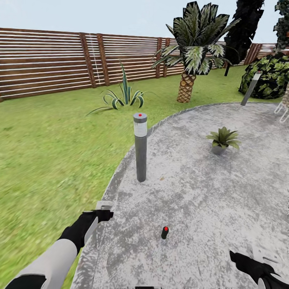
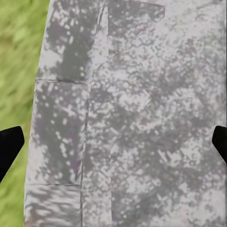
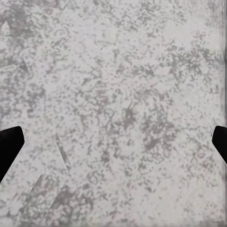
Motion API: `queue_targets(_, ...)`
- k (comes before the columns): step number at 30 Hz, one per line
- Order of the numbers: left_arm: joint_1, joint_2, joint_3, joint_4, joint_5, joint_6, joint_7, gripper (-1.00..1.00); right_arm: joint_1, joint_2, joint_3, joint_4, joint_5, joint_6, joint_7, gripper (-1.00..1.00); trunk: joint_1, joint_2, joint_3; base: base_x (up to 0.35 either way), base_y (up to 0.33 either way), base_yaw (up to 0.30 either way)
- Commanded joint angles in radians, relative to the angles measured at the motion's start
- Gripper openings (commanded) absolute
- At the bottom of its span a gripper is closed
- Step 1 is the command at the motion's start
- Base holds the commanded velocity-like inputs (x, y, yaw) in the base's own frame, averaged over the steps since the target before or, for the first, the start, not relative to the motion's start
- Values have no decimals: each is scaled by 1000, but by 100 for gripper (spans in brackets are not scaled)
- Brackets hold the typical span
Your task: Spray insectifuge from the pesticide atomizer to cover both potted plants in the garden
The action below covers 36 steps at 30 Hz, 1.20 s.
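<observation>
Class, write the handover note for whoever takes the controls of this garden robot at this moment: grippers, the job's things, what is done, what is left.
Left gripper: open, empty, over the edge of the mottled-grey paved patio.
Right gripper: open, empty, over paving.
Small dark bottle with red neck, the pesticide atomizer: on the patio ahead, between the arms, not yet picked up.
One small green potted plant in a grey pot: farther on, right of the grey bollard lamp.
Left: pick up, spray both plants.
</observation>
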Motion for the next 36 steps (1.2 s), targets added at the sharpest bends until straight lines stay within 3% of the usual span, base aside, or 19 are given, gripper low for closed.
queue_targets(1,1,0,0,-7,0,6,0,100,-1,0,0,-1,-1,5,1,100,4,-8,-5,0,0,-219)
queue_targets(12,2,-1,0,-15,-1,6,2,100,-1,1,4,-2,-1,5,1,100,46,-85,-53,0,0,-165)
queue_targets(21,4,0,0,-16,-2,6,10,100,-1,0,7,-10,-1,5,1,100,46,-85,-55,0,-20,-13)
queue_targets(36,3,-13,0,-16,0,6,9,100,-1,0,7,-11,0,5,1,100,46,-85,-58,-31,-289,49)
